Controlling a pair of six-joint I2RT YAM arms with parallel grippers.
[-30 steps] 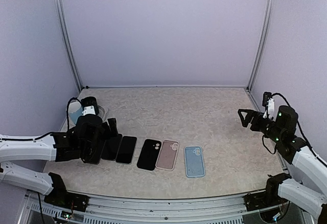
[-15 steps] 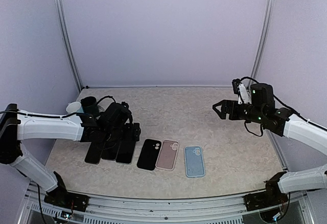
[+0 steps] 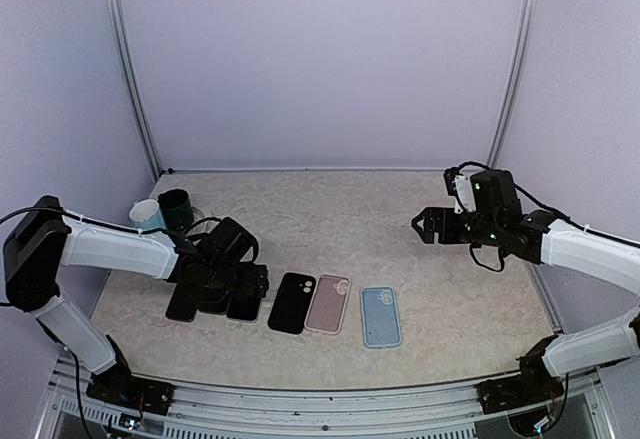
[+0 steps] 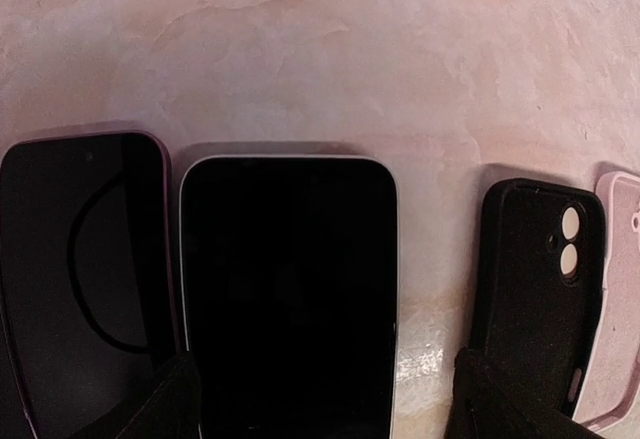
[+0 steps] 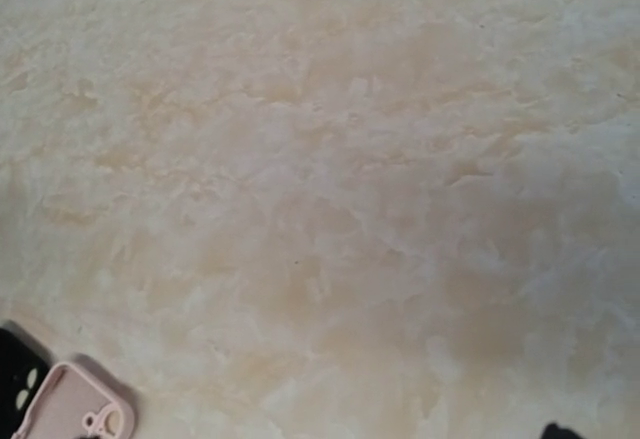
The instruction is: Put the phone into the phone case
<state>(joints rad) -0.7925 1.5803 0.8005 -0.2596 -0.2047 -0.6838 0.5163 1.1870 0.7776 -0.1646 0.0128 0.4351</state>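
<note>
Looking down from the top camera, a row of flat things lies near the front edge of the tabletop (image 3: 400, 209), each with its long axis running front to back. From left to right they are three dark phones, a black case (image 3: 293, 302), a pink case (image 3: 329, 302) and a blue case (image 3: 381, 316). The left end effector (image 3: 247, 283) is low over the rightmost phone (image 3: 243, 311). Two cups (image 3: 163, 210) stand behind it near the left wall. The right end effector (image 3: 425, 225) hangs above bare tabletop, well apart from the row, with its jaws spread and holding nothing.

On the left wrist camera the phone lies screen up, silver-rimmed. Its long axis points straight away from the camera and its far end is toward the back wall. The open fingers (image 4: 165, 404) straddle its middle without clamping it. A second phone (image 4: 85, 279) lies just beside it on the left. The black case lies to its right, hollow side up, with its lens holes at the far end.

On the right wrist camera mostly tabletop shows, with corners of the pink and black cases at lower left.
</note>
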